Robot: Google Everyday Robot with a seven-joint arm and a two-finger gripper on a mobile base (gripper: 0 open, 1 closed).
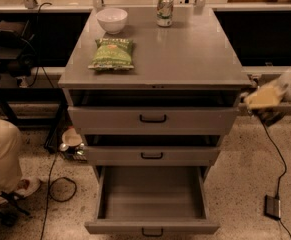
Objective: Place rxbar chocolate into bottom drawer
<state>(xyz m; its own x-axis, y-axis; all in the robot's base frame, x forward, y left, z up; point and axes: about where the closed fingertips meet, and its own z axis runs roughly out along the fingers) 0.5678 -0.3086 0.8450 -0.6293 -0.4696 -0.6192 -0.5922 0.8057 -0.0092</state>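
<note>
1. The bottom drawer (152, 194) stands pulled out, ready to receive.
2. The gripper (264, 100) hangs up and right of the drawer; I cannot tell its grip.
3. The bar (270, 116) is probably the dark blur beneath the gripper.

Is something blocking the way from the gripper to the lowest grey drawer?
Nothing visible. The gripper hangs right of the grey cabinet, beside the top drawer; the lowest grey drawer is pulled out, its floor bare.

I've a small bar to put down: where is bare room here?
The open grey bottom drawer has a bare floor. The grey cabinet top is free right of the green snack bag, before the silver can; white bowl and bag crowd its left. The gripper hovers off its right edge.
</note>
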